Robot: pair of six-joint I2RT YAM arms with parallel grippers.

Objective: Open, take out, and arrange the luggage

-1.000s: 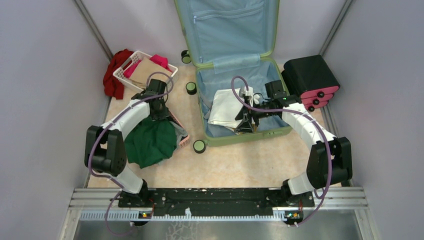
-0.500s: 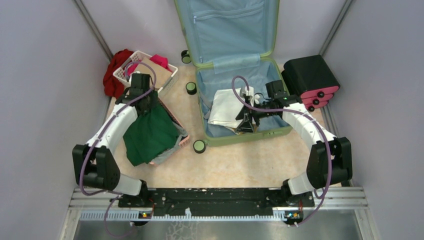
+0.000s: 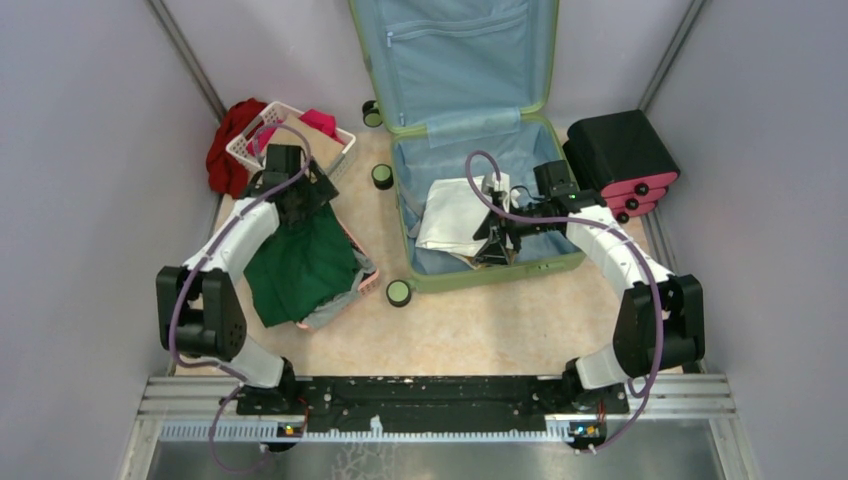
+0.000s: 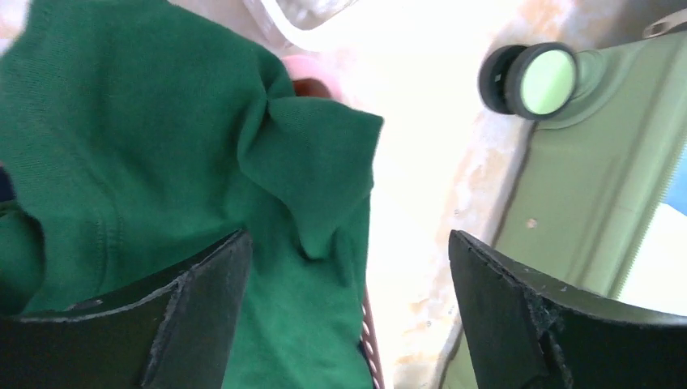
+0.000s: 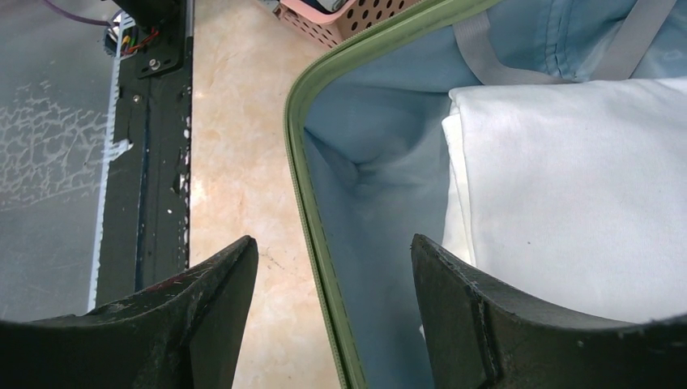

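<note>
While the luggage [image 3: 455, 60] lies open at far centre, left gripper [image 4: 348, 267] and right gripper [image 5: 332, 275] both gape empty; the right, seemingly straddling the rim [image 5: 312, 203], could snag lining [image 5: 381, 162] instead of the white cloth [image 5: 567, 203].

Luggage [image 4: 583, 178]: hard shell, sage-green plastic, smooth, slight sheen. Lining [image 5: 381, 186]: light blue cloth, thin, creased. Caster wheel [image 4: 535, 79]: black and green plastic, glossy. Green garment [image 4: 121, 162]: knit cloth, matt. White garment [image 5: 567, 186]: soft cloth, matt. Pink basket [image 5: 348, 16]: perforated plastic. Table [image 5: 235, 162]: marbled beige, smooth. My left fingers [image 4: 202, 316], my right fingers [image 5: 478, 324]: black, matt, rough at edges.
</note>
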